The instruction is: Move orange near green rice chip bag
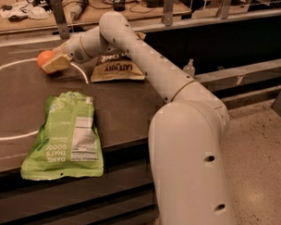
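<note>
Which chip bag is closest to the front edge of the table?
The green rice chip bag, white label up; the tan bag lies farther back, beneath the arm. The gripper is closed around the orange.
</note>
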Available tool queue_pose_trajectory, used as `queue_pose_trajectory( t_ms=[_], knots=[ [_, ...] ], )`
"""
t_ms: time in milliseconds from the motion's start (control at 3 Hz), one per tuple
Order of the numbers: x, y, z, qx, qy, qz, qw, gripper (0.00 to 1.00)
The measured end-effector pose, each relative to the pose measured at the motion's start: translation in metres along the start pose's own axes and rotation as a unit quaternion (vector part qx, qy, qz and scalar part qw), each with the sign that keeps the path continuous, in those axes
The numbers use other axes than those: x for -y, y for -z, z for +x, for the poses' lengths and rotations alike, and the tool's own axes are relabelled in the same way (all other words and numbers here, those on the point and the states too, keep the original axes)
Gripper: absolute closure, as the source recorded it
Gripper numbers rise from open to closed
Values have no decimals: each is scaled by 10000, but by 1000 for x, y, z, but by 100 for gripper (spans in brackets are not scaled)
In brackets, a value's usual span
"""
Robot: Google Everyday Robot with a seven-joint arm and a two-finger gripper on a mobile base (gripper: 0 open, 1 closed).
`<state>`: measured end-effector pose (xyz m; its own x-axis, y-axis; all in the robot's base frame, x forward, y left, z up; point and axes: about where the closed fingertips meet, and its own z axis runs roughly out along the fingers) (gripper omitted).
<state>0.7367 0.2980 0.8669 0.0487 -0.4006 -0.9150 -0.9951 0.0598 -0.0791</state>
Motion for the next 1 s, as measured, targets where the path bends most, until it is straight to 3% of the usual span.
queue_pose_trajectory(
  t_ms=[667,1000],
  knots=[
    [-3,-2,3,-37,-273,-279,9992,55],
    [-9,22,8,-412,-375,-293,9980,55]
  ],
)
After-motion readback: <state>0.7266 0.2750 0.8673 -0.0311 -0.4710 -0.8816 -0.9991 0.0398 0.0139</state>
